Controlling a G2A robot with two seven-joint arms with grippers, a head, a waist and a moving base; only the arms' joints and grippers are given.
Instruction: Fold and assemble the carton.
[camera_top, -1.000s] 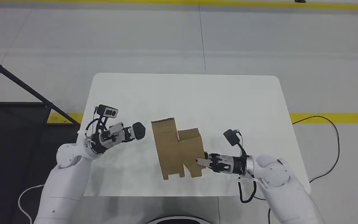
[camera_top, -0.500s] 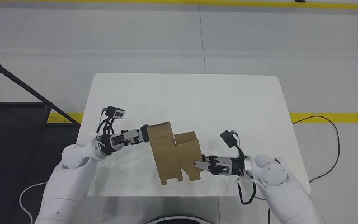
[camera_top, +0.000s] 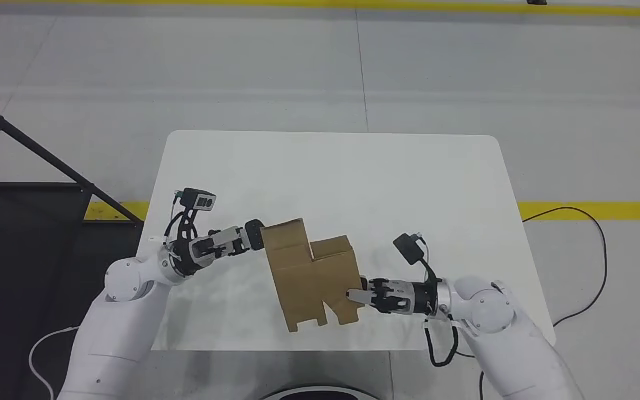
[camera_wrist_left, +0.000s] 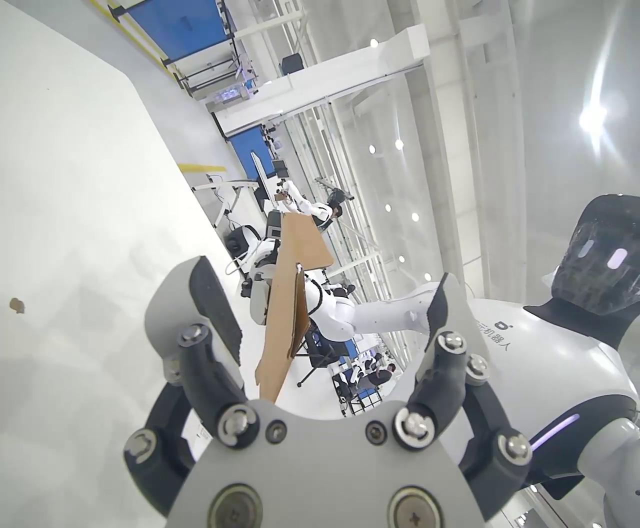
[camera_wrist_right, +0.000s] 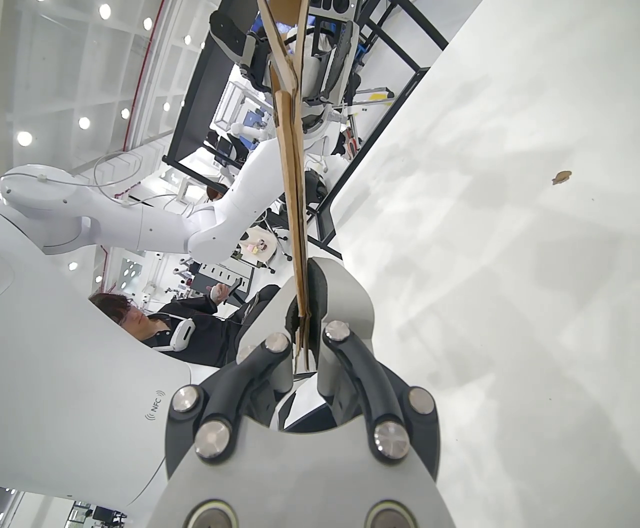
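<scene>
Two arms meet at the carton (camera_top: 310, 275), one from each side, over the near half of the white table (camera_top: 400, 170).

Left arm: it is bent at the elbow, and the forearm runs toward the carton's far left corner. The left gripper (camera_top: 255, 236) sits at that corner. In the left wrist view, the left gripper (camera_wrist_left: 325, 285) has its fingers (camera_wrist_left: 212, 300) spread wide. The carton (camera_wrist_left: 285, 320) stands edge-on in the gap between them, and neither pad closes on it.

Right arm: the forearm lies low along the table's near edge and points inward. The right gripper (camera_top: 352, 295) is at the carton's near right flap. In the right wrist view, the right gripper (camera_wrist_right: 305, 300) is clamped tight on the thin cardboard edge (camera_wrist_right: 292, 175).

Carton: brown cardboard, flattened, with stepped flaps. It hangs between the two grippers.

Print on the carton cannot be made out.

A small brown scrap (camera_wrist_right: 562, 176) lies on the table well apart from the carton.
</scene>
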